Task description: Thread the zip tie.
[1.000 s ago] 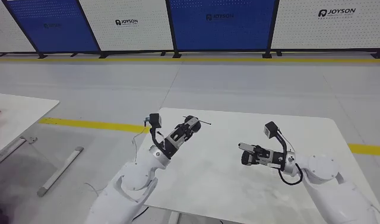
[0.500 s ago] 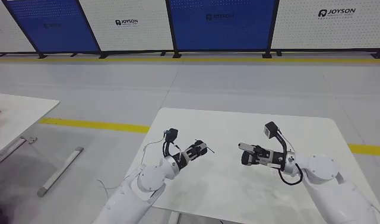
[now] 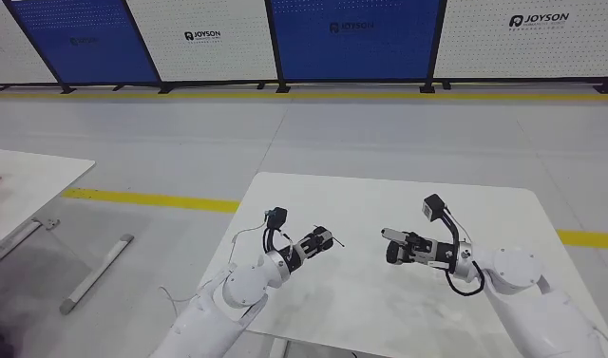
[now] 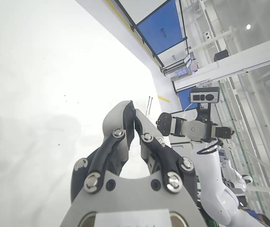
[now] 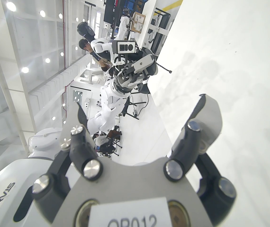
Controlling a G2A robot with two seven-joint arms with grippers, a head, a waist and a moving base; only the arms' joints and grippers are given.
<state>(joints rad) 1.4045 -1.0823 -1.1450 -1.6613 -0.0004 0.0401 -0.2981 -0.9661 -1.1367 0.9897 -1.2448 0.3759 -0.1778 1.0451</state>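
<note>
A thin black zip tie [image 3: 334, 241] sticks out of my left gripper [image 3: 323, 235], which is shut on it and held above the left half of the white table [image 3: 399, 195]. In the left wrist view the fingertips [image 4: 131, 112] are pressed together and the tie [image 4: 149, 106] shows just beyond them. My right gripper [image 3: 389, 245] hangs over the right half, open and empty, facing the left one across a short gap. In the right wrist view its fingers [image 5: 202, 112] stand wide apart around the gripper's midpoint [image 5: 142, 113], and farther off the left gripper [image 5: 146, 66] holds the tie [image 5: 164, 68].
The tabletop is bare apart from a few dark specks [image 4: 65, 98]. A second white table [image 3: 38, 178] stands off to the left across open floor. Blue and white panels [image 3: 351, 26] line the back, with a yellow floor line [image 3: 142, 199] in front.
My left arm has swung toward the table's middle and nearer the right gripper, carrying the zip tie. It barely moved in the last half second. The right arm stayed still.
</note>
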